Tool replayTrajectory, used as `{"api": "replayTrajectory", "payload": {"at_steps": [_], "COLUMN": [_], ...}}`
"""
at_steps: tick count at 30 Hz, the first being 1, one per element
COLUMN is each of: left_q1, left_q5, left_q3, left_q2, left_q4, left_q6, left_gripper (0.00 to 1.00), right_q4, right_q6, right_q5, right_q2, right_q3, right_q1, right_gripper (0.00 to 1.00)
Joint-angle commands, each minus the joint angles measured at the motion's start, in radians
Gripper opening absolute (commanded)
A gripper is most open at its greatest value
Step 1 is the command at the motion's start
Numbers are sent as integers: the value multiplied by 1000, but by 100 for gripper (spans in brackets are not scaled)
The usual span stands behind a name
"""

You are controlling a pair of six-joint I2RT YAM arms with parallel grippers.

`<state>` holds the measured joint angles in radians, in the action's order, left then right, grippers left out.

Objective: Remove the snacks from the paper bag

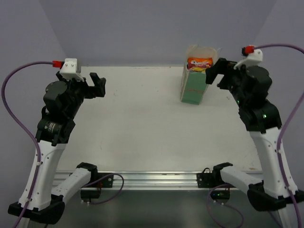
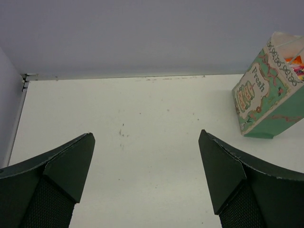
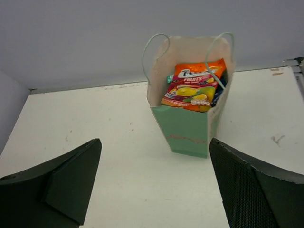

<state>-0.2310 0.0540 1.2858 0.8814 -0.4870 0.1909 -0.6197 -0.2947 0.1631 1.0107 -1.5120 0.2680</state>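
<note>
The mint-green paper bag point(image 1: 192, 90) stands upright at the back right of the white table, mouth open. An orange-red-yellow snack packet point(image 1: 199, 62) lies on top inside it, with blue and teal packets partly showing beneath. My right gripper point(image 1: 214, 72) hovers just right of the bag's rim, open and holding nothing. In the right wrist view the bag point(image 3: 187, 130) and its top packet point(image 3: 192, 88) sit ahead of the open gripper point(image 3: 155, 141). My left gripper point(image 1: 98, 85) is far to the left, open and empty. In the left wrist view, beyond the left gripper point(image 2: 146, 135), the bag point(image 2: 266, 102) shows at the right edge.
The white table point(image 1: 137, 128) meets a grey wall along its far edge. The bag's thin loop handles point(image 3: 152, 47) stand up above its rim. A metal rail point(image 1: 152, 178) with both arm bases runs along the near edge.
</note>
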Motion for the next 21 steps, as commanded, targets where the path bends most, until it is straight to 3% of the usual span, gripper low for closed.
{"api": "replayTrajectory", "payload": {"at_steps": [1, 8, 14, 18, 21], "left_q1": [-5, -5, -5, -5, -5], "left_q5": [-46, -49, -49, -48, -48], "left_q3": [-8, -42, -52, -56, -56], "left_q2": [14, 24, 27, 31, 36], "left_q4": [5, 4, -8, -18, -24], "left_q6": [47, 64, 68, 68, 67], "left_gripper": [100, 100, 100, 100, 100], "right_q4": [9, -11, -5, 56, 71], "right_q6": [0, 48, 91, 123, 164], "right_q5": [-100, -108, -149, -137, -111], "right_q2": [229, 664, 862, 910, 911], "right_q3": [-161, -431, -516, -476, -442], "right_q1": [2, 0, 4, 16, 37], "right_gripper": [98, 89, 79, 61, 32]}}
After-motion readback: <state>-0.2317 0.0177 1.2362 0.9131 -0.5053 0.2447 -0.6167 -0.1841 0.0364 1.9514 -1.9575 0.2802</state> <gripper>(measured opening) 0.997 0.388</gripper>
